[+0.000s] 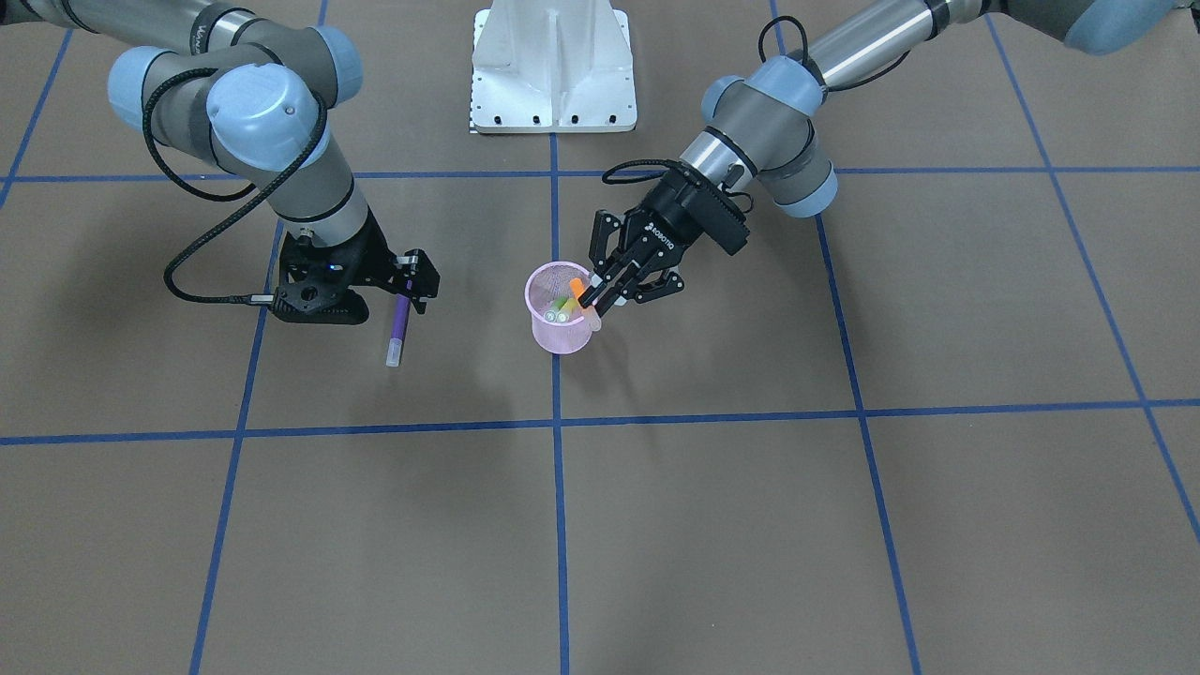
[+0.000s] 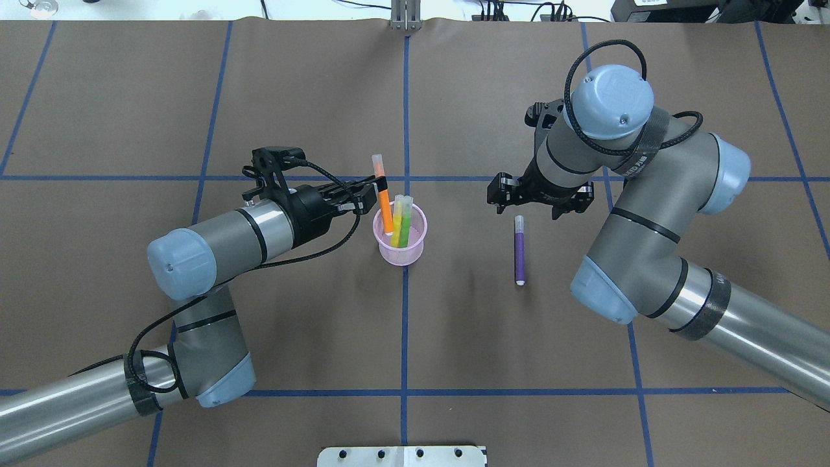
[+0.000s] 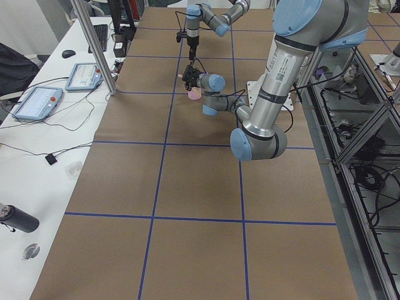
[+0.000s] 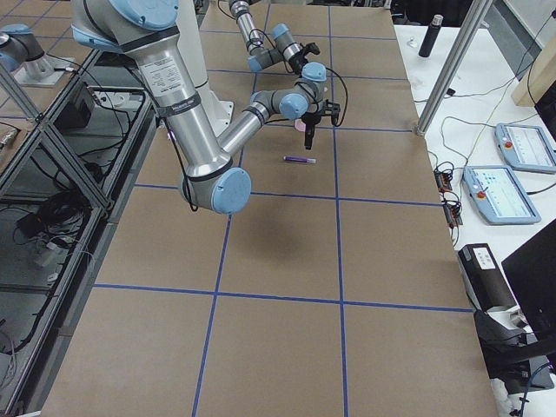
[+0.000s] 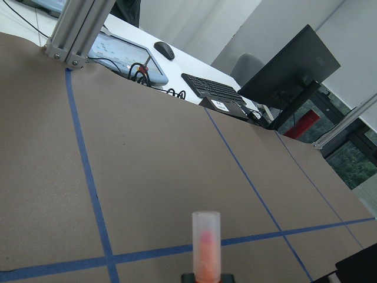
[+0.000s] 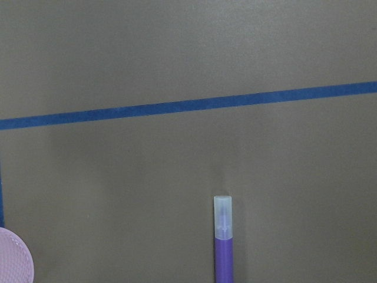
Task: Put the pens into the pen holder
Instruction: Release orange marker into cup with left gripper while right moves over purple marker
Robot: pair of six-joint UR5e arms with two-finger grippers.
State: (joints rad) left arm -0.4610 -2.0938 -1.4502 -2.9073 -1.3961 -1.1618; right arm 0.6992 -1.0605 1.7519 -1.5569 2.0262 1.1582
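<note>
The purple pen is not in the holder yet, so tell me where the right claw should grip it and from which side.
Probably best: grip the purple pen mid-barrel, straight down from above, jaws across its width. It lies flat on the table, slim and straight, with bare surface along both long sides.

Brown table cover (image 2: pixel 130 97), blue tape grid (image 2: pixel 406 97), white side desk (image 3: pixel 37 156), monitor (image 5: pixel 288 65)

Left hand (image 2: pixel 375 198), orange pen (image 2: pixel 385 209) and 2 other pens (image 2: pixel 403 224) crowd the pen holder (image 2: pixel 418 250); bare table (image 2: pixel 467 318) surrounds purple pen (image 2: pixel 519 250).
</note>
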